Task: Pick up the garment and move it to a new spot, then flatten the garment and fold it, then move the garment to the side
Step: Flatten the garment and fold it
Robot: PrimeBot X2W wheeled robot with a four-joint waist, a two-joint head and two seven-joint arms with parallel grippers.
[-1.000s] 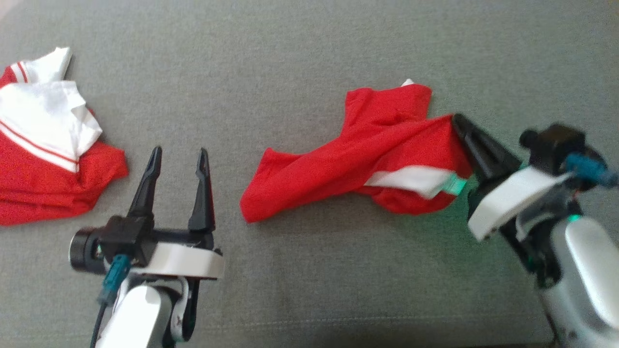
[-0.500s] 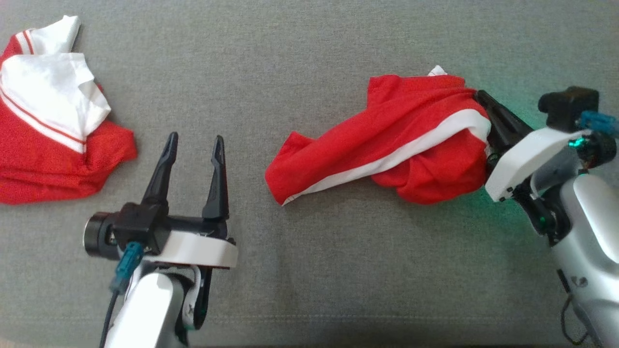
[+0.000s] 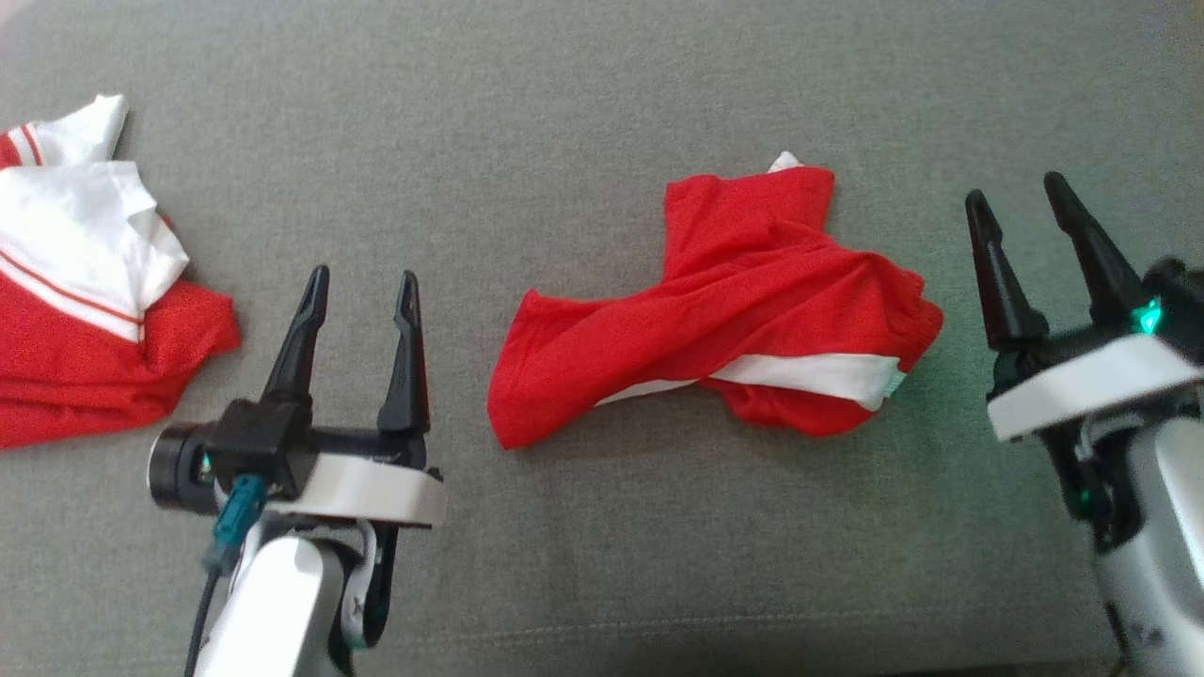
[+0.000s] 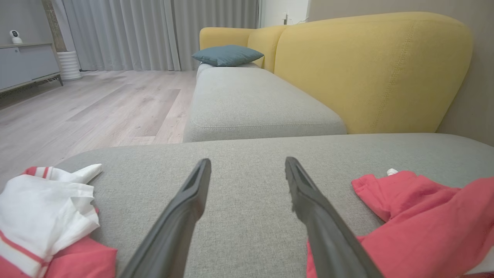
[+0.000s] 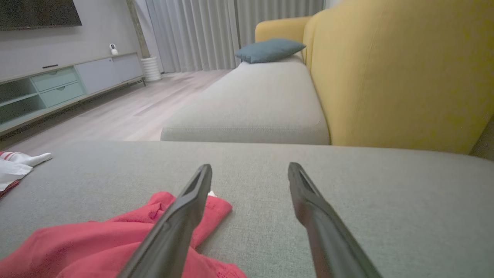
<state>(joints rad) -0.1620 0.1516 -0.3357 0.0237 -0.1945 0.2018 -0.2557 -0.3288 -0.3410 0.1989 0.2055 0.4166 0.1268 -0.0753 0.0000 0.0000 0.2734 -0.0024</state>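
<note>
A crumpled red garment (image 3: 734, 310) with a white band lies on the grey cushion (image 3: 602, 113), mid-right in the head view. It shows at the right of the left wrist view, garment (image 4: 420, 224), and at the lower left of the right wrist view, garment (image 5: 108, 243). My right gripper (image 3: 1014, 193) stands open just to the right of the garment, apart from it, nothing between its fingers. My left gripper (image 3: 363, 279) is open to the left of the garment, over bare cushion. Both grippers' fingers point away from me: right gripper (image 5: 250, 168), left gripper (image 4: 247, 161).
A second red and white garment (image 3: 85, 291) lies crumpled at the cushion's left edge. Beyond the cushion runs another grey seat (image 4: 254, 100) with a yellow backrest (image 4: 370, 69) and a blue pillow (image 4: 227, 55). Wooden floor (image 4: 77, 112) lies to the left.
My right gripper has opened, let go of the red garment and drawn back to its right. The garment has dropped back onto the cushion. The left gripper keeps its pose.
</note>
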